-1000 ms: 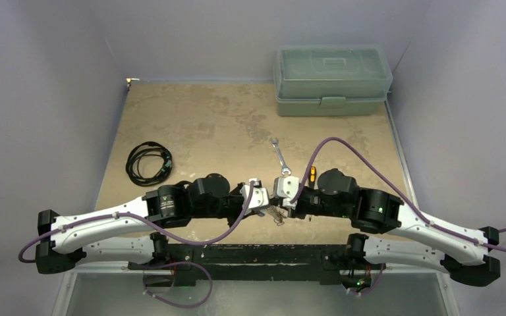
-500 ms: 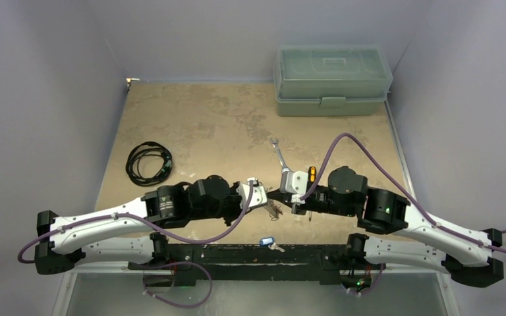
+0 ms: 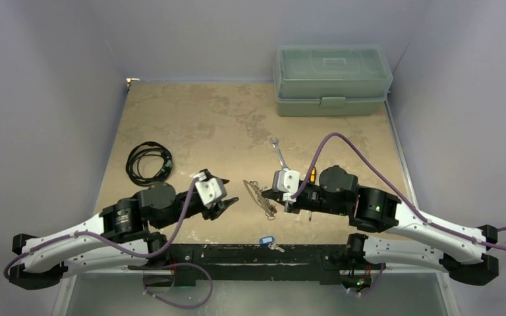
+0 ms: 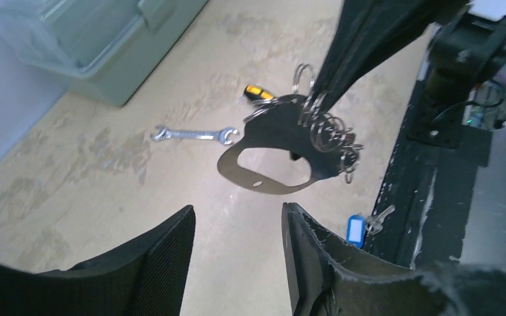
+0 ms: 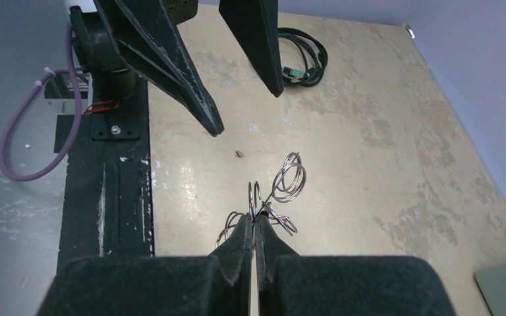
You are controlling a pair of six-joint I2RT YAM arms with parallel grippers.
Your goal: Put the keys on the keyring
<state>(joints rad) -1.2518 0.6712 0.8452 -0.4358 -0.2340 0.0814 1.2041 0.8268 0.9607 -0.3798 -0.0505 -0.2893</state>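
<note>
Sandy tabletop (image 3: 197, 125); lidded toolbox (image 3: 333, 80); keyring (image 4: 278, 128) aloft

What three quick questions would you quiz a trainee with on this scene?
1. True or false: the left gripper is open and empty.
2. The blue key lies: A in the toolbox, B at the table's near edge, C beside the wrench.
3. Fill in: the right gripper is shut on the ____.
Key: 1 true; 2 B; 3 keyring.
</note>
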